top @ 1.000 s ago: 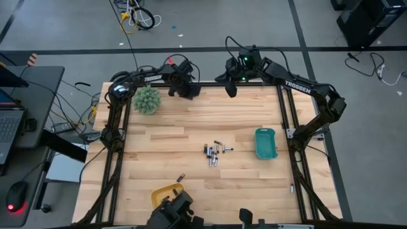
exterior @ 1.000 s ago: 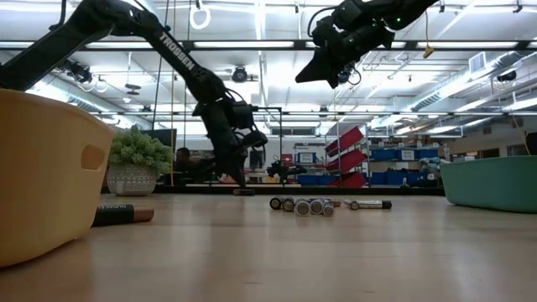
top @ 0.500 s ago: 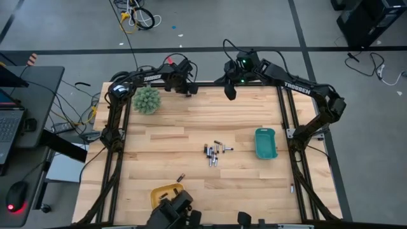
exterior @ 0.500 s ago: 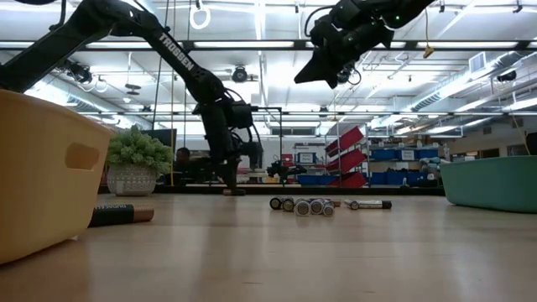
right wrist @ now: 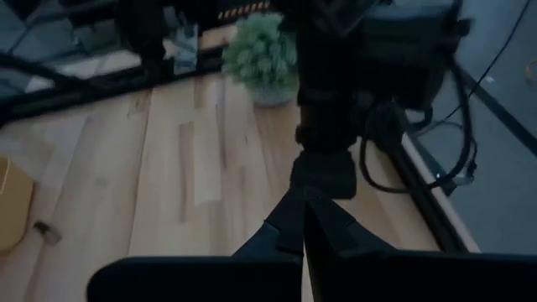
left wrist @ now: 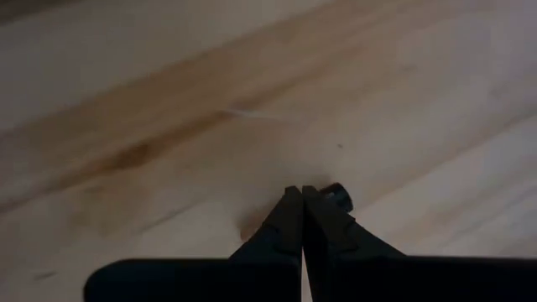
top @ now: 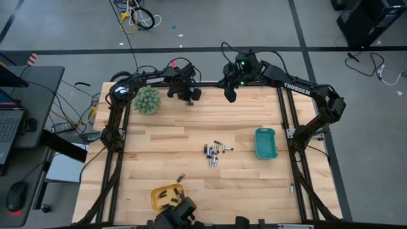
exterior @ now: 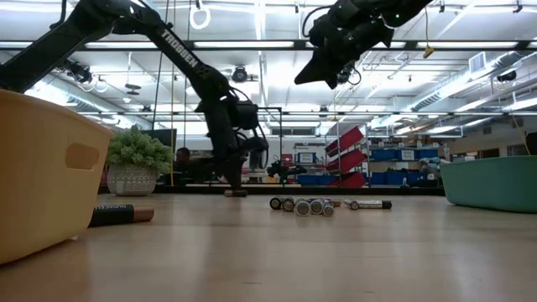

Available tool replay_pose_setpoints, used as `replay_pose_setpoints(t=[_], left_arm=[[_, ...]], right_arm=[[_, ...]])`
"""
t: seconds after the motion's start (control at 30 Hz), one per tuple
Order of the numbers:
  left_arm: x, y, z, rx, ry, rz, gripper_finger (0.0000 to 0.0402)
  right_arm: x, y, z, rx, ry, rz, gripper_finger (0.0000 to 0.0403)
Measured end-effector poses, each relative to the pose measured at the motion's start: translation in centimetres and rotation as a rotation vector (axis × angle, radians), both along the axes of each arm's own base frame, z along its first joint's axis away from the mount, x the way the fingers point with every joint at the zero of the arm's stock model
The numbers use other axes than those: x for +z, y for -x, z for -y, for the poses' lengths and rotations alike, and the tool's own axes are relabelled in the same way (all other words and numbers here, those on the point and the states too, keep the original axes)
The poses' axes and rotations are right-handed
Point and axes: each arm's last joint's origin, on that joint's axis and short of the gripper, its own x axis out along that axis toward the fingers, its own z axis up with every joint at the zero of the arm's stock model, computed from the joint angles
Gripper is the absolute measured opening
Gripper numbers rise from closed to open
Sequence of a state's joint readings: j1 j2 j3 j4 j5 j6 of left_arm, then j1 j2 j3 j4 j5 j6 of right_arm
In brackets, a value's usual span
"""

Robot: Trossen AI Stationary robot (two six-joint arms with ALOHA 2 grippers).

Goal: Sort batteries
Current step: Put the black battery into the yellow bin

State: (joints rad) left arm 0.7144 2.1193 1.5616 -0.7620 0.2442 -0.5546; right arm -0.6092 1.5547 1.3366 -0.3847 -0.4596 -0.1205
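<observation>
From above, the left gripper (top: 188, 97) has slid a little along the desk's far edge; the right gripper (top: 229, 93) stays beside it. Both are shut tight and hold nothing, so sorting waits. The batteries (top: 213, 152) lie mid-desk

Low down, one battery (exterior: 120, 215) lies by the yellow tray (exterior: 42, 172)

The left wrist view shows a small dark thing (left wrist: 337, 195), hard to make out

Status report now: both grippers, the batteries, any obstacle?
Left gripper shut, low at table's far edge. Right gripper shut, raised, empty. Batteries clustered mid-table, one near yellow tray. Nothing blocking them.
</observation>
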Motion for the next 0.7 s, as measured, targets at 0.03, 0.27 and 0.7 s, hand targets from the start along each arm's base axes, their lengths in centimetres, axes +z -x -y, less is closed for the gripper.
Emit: replay_pose_setpoints(t=[0.03,0.27,0.7], left_arm=[[0.0,-0.2,0.2,-0.011,0.011,0.01,0.0],[0.6,-0.8,1.1,-0.083,0.046,0.073,0.0],[14.4,-0.4,6.8,-0.302,-0.504,0.255,0.0]], right_arm=[[-0.2,-0.1,-0.3,0.015,0.008,-0.007,0.0],[-3.6,-0.8,-2.2,0.071,0.035,-0.062,0.0],[-4.8,-1.8,-3.7,0.014,0.074,-0.058,0.0]])
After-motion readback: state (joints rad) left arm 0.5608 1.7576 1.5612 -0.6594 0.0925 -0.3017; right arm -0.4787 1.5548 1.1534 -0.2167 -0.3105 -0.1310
